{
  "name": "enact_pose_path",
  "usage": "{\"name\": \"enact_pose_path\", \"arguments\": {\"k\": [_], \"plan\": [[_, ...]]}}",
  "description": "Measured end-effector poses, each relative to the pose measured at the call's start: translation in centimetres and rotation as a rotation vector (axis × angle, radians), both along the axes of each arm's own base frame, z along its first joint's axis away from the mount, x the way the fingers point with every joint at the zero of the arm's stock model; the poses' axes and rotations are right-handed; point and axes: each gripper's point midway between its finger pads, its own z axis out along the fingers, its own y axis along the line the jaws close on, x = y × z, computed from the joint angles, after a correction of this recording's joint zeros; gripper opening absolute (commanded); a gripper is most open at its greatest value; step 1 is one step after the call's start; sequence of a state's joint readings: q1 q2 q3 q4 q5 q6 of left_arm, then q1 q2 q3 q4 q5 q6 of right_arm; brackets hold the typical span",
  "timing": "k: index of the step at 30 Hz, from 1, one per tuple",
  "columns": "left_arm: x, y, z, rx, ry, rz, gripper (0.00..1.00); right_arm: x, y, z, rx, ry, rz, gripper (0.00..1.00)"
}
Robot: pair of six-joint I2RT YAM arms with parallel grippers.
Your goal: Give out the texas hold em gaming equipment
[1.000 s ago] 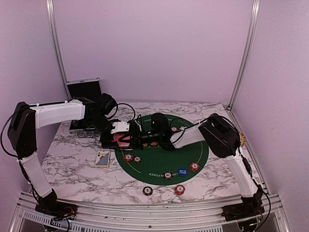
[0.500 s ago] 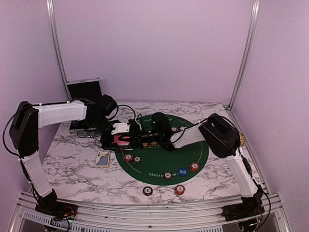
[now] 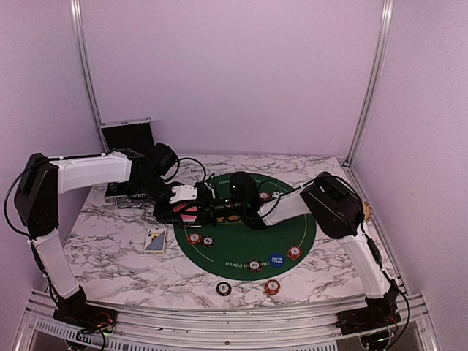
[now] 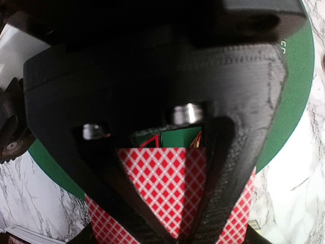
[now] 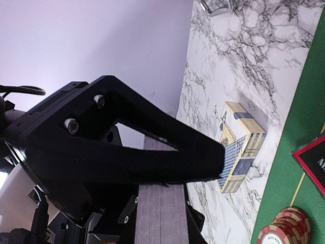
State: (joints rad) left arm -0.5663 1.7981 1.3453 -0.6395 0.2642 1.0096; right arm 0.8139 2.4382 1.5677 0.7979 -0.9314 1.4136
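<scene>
Over the left rim of the green mat [image 3: 296, 219] my right gripper [image 3: 203, 211] is shut on a deck of pink-red-backed playing cards [image 3: 189, 213]. In the right wrist view the deck's grey edge [image 5: 160, 213] lies against my right gripper [image 5: 213, 175]. My left gripper [image 3: 178, 208] comes at the deck from the left and is closed around the whole deck. In the left wrist view the red-diamond card back [image 4: 162, 188] fills the gap where my left gripper [image 4: 185, 235] holds the deck. Dark-red chips [image 3: 194, 238] and a blue button [image 3: 276, 259] lie on the mat.
A blue-and-cream card box [image 3: 155, 240] lies on the marble left of the mat, also in the right wrist view as the card box [image 5: 242, 152]. The open silver-edged case [image 3: 128, 135] stands at the back left. Two chips [image 3: 272, 287] lie off the mat near the front edge.
My left gripper has closed from wide open around the whole deck. Both arms have stayed almost where they were.
</scene>
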Motion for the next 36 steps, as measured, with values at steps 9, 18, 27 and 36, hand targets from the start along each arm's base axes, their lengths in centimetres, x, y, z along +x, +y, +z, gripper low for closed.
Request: {"name": "enact_pose_path", "arguments": {"k": [9,18,27,36], "plan": [[0.0,0.0,-0.1,0.002,0.001,0.001,0.50,0.0,-0.1,-0.3,-0.004,-0.002,-0.005,0.25],[0.0,0.2,-0.2,0.003,0.001,0.004,0.43,0.0,-0.4,-1.5,-0.036,0.005,-0.014,0.53],[0.0,0.2,-0.2,0.003,0.002,0.006,0.39,0.2,-0.5,-2.0,-0.057,0.017,-0.019,0.60],[0.0,0.2,-0.2,0.002,0.006,0.015,0.33,0.6,-0.1,-1.0,-0.044,0.005,-0.020,0.62]]}}
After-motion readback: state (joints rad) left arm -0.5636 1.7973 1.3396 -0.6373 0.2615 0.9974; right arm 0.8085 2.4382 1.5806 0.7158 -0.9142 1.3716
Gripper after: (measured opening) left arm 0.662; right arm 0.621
